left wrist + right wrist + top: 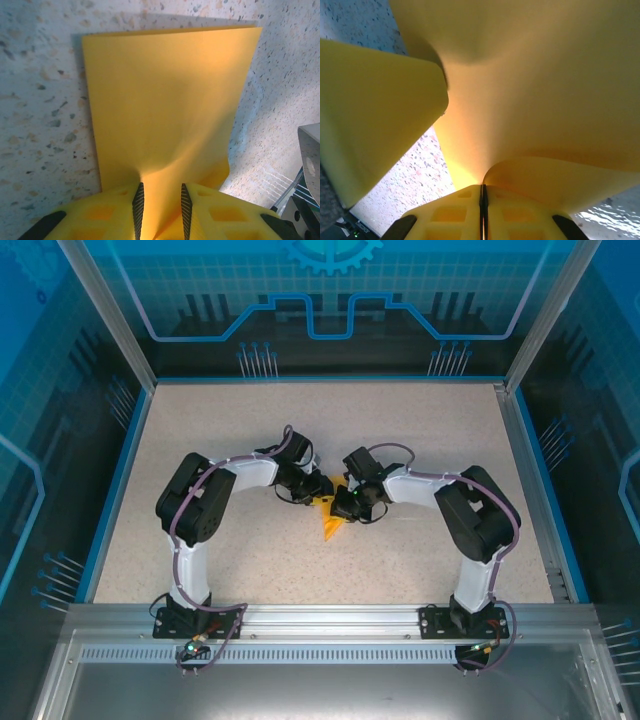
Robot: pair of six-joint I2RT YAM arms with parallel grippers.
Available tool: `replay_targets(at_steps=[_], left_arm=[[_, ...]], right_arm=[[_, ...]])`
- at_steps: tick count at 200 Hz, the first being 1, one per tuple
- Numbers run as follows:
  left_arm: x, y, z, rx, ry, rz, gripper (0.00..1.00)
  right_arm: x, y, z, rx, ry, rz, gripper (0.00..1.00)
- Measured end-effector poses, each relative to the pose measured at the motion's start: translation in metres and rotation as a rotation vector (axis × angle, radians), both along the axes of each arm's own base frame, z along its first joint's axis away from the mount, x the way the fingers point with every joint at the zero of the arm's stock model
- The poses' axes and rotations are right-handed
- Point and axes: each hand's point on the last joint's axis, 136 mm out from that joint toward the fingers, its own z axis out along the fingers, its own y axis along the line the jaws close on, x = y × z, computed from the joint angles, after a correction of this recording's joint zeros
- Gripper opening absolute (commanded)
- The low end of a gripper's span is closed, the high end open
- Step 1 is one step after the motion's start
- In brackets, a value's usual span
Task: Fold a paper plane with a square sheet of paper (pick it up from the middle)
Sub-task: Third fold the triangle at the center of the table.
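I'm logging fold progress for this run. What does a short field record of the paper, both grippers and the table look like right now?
paper: orange-yellow sheet of paper, bent and curled, not flat
location: middle of the speckled table, between the arms
left gripper: part open, fingers apart over the sheet
right gripper: jaws shut on the sheet, paper curling over it
plane shape: not finished; one pointed corner faces the arm bases

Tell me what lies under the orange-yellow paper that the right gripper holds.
Speckled table shows around the paper, pinched by the right gripper. Whatever lies directly beneath it is covered.
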Motion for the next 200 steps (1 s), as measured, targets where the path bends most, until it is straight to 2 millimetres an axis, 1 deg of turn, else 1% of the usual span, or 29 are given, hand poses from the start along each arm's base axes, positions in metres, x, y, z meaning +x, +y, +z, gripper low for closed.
replay_targets(at_steps=[109, 200], left_arm=[[-0.0001, 0.0, 0.0, 0.0, 0.0, 0.0, 0.29], [-0.0001, 0.0, 0.0, 0.0, 0.0, 0.0, 0.29]], right_arm=[[0.0009, -0.0005, -0.0039, -0.009, 0.001, -0.002, 0.1], [0.0042, 0.0018, -0.0033, 0.0, -0.015, 0.001, 0.1]])
